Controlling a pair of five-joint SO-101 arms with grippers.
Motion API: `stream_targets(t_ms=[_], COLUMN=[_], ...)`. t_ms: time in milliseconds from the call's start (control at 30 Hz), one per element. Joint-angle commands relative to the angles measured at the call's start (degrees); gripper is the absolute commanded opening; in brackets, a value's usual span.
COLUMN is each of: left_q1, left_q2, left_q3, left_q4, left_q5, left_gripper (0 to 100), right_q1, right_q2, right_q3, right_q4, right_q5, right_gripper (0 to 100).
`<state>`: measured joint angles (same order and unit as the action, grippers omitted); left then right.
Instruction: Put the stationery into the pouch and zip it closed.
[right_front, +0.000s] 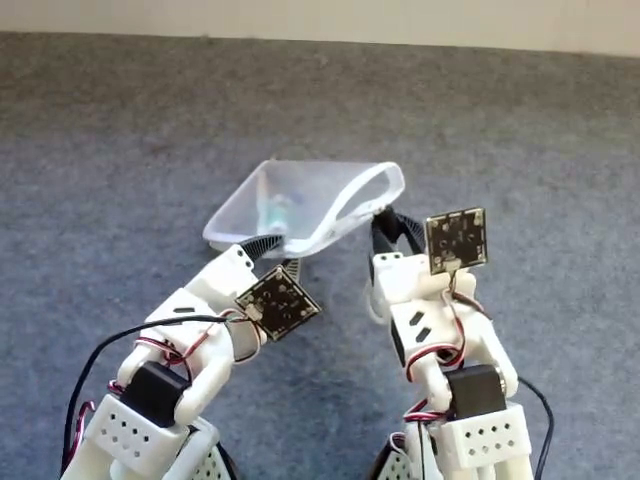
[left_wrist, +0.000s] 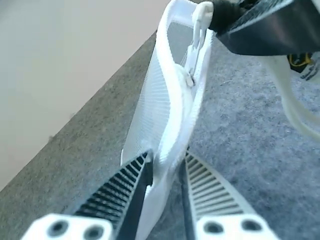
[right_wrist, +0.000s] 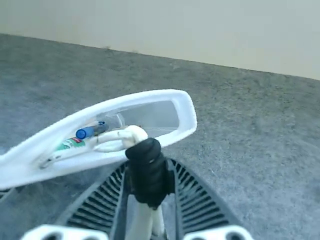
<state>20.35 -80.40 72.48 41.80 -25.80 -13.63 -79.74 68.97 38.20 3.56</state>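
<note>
2 grippers on 1 pouch (right_front: 240, 208), above the grey carpeted table (right_front: 120, 150) near its middle. Translucent white mesh, held with the mouth upward and the zip gaping open; contact with the carpet below: cannot tell. Left gripper (right_front: 268, 246) at the pouch's near edge, fingers almost together and pinching the white edging band (left_wrist: 167, 165) between ribbed black pads (left_wrist: 131, 172). Right gripper (right_front: 386, 226) at the other end of the mouth, closed tight around a black-wrapped zip pull (right_wrist: 148, 167), with a white tab (left_wrist: 199, 22) running from it to the zip. Inside the pouch, seen through the open mouth from the right wrist: 1 blue pen (right_wrist: 89, 132) lying just beside 1 green-labelled item (right_wrist: 67, 145), both against the pouch's side. Greenish shape (right_front: 276, 210) also visible through the mesh from the high view. Left arm (right_front: 190, 340) and right arm (right_front: 450, 340) white, side by side at the table's near side, each with a dark circuit board (right_front: 457, 240) at the wrist. Beige wall (right_wrist: 200, 30) beyond the far table edge.
</note>
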Motion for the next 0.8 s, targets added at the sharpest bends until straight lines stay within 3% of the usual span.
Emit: stream_targets(t_ms=[0, 233, 567, 767], left_q1=[2.51, 2.68, 3.38, 7.6], left_q2=[-0.92, -0.84, -0.84, -1.27], left_q3=[-0.84, -0.75, -0.66, 2.15], left_q4=[0.18, -1.67, -1.76, -4.04], left_q5=[0.53, 7.21, 7.47, 7.47], left_gripper=[9, 18, 19, 19], right_q1=[-1.98, -3.91, -8.92, -10.59], right_q2=[-0.48, -0.48, -0.48, -0.48], right_q3=[-3.74, -7.08, -10.77, -10.86], right_q4=[2.07, 8.66, 15.6, 17.63], right_q5=[1.58, 1.76, 1.85, 1.85], right_gripper=[0.5, 0.5, 0.5, 0.5])
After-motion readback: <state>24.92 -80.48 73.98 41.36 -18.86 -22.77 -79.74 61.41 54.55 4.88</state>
